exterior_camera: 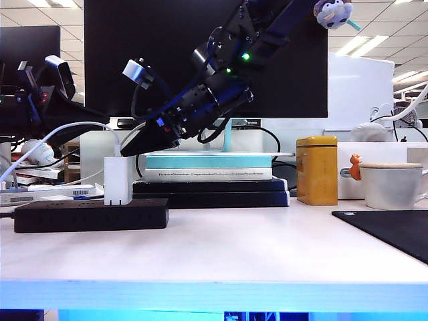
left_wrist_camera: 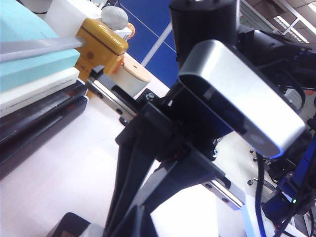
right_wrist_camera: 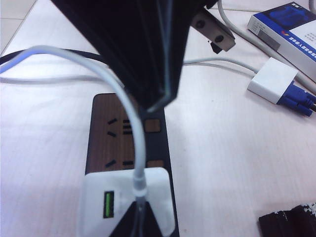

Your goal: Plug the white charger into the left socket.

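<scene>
While the right gripper, jaws closed, presses atop the white charger upright on the power strip, push straight down; the closed left gripper idles near it.

We note a black right arm, green status lights, black cables, silver-cased wrist camera, tapered black right gripper.

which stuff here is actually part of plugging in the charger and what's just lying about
Part of the job:
white charger, standing on the strip
black power strip
right gripper, shut, above the charger
left gripper, shut, close by

Just lying about:
yellow tin
cup
stack of books
monitor
white adapter with blue plug
</scene>
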### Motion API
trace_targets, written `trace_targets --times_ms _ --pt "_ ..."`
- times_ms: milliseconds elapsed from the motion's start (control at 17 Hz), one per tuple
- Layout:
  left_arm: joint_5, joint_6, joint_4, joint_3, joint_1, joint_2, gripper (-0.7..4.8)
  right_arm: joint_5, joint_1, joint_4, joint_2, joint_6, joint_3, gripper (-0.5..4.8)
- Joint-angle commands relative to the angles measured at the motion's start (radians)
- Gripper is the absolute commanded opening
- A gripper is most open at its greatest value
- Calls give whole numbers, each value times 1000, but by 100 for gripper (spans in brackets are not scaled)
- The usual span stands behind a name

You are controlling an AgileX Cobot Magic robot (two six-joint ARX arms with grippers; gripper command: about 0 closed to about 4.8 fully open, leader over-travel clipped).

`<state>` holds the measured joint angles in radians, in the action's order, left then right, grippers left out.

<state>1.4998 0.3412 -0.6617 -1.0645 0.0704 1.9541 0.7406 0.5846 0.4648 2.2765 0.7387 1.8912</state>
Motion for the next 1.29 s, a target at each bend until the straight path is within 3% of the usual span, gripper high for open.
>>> trace_targets --times_ms 59,176,235,293,411,645,763,821,997,1056,1291 --pt "5 -5 -8 0 -1 -8 -5 -140 24 214 64 -14 -42 22" --pt "5 -5 -12 0 -1 -8 -5 -139 37 203 64 8 -40 25" --pt "5 -4 -24 -1 0 -8 -5 -136 40 188 63 22 -39 111" --pt "5 -4 -33 -2 0 -10 -5 -136 39 183 57 21 -33 268" --pt "-2 -4 -44 -6 1 -21 -5 -136 29 190 40 20 -16 283" --pt "-47 0 -100 -6 1 -70 -5 -136 21 180 12 20 49 230" --pt "-72 0 -101 -6 2 -89 -5 -132 21 182 0 20 78 84" --pt "-84 0 -104 -6 2 -97 -5 -130 21 182 -12 21 90 47" --pt "-120 0 -104 -6 2 -123 -5 -137 20 185 -50 21 106 39" --pt "-132 0 -104 -7 2 -138 -5 -136 20 187 -70 20 114 8" --pt "-154 15 -103 -7 2 -191 -5 -141 18 194 -142 18 115 2"
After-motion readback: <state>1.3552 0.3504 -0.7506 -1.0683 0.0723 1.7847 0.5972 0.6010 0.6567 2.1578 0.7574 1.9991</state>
